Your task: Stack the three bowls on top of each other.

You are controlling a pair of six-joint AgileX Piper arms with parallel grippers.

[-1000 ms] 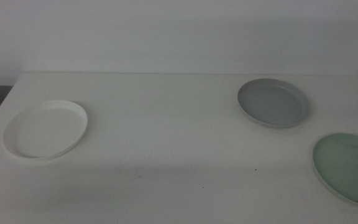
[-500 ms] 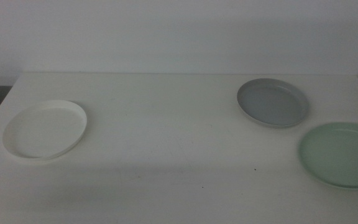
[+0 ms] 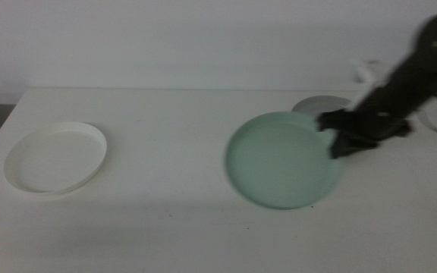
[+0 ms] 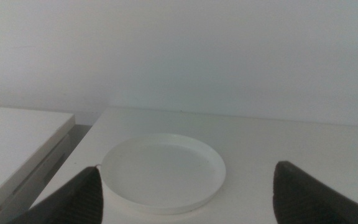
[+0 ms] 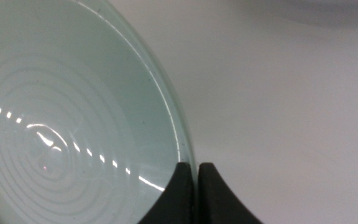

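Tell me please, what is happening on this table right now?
The right gripper is shut on the rim of the pale mint green round bowl and holds it near the middle of the white table, partly in front of the grey round bowl. The white round bowl sits alone on the left side. The left gripper waits open, near that white bowl. No bowl is stacked yet.
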